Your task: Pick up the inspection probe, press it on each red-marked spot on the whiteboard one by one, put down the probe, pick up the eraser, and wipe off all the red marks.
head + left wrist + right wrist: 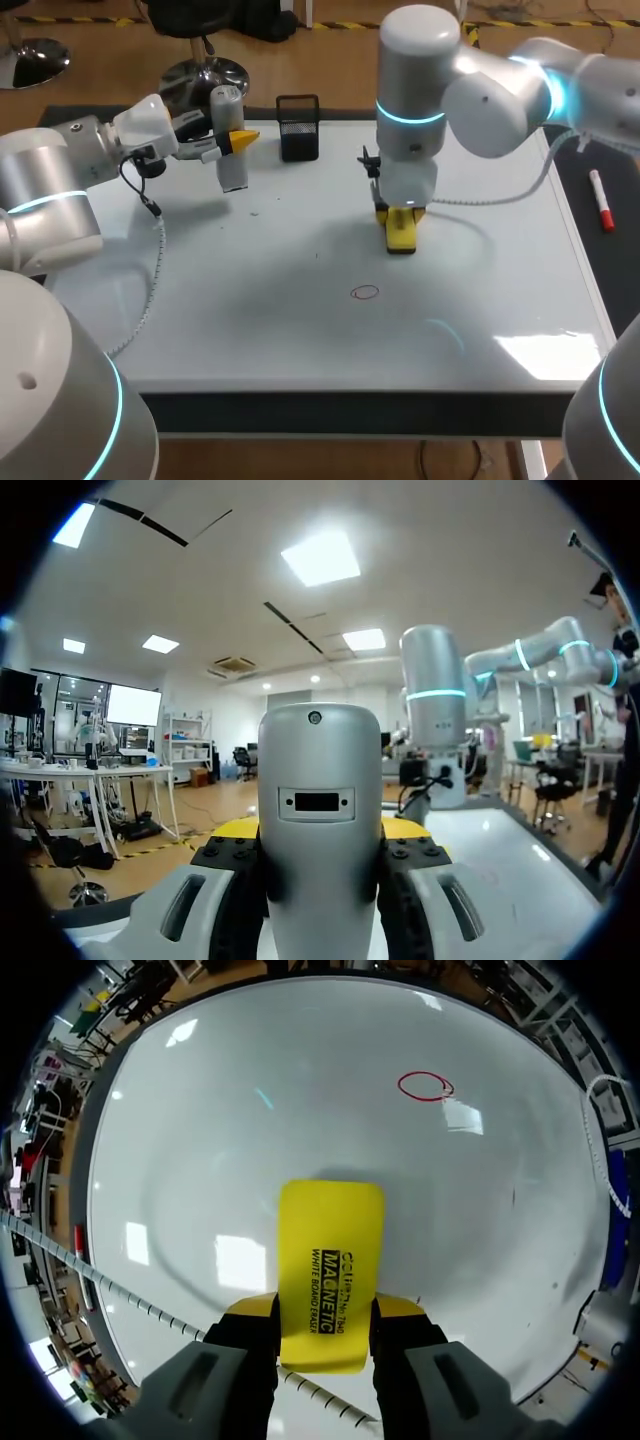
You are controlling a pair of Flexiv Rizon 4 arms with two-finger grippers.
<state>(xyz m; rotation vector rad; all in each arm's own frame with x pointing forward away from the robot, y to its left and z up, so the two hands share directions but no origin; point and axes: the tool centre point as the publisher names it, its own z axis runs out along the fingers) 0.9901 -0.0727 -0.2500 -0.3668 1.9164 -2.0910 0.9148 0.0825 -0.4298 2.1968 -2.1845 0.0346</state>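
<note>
Head view: what lies around the whiteboard (300, 330)?
— A black mesh holder (299, 128) stands at its far edge, between the two arms. A red marker (601, 200) lies off the board on the dark desk (620, 270) at the right. A white cable (480, 198) trails from the right arm across the board.

And the hands?
— The left hand (232, 140) is closed on the silver inspection probe (228, 140), held upright above the board's far left corner. In the left wrist view its fingers (232, 880) press the probe (320, 800) from both sides. The right hand (322, 1315) clamps the yellow eraser (328, 1260) down at the board; I cannot tell if it touches.

Any marks or writing?
— One red ring (424, 1085) is ahead of the eraser, well apart. Black lettering runs along the eraser's face.
</note>
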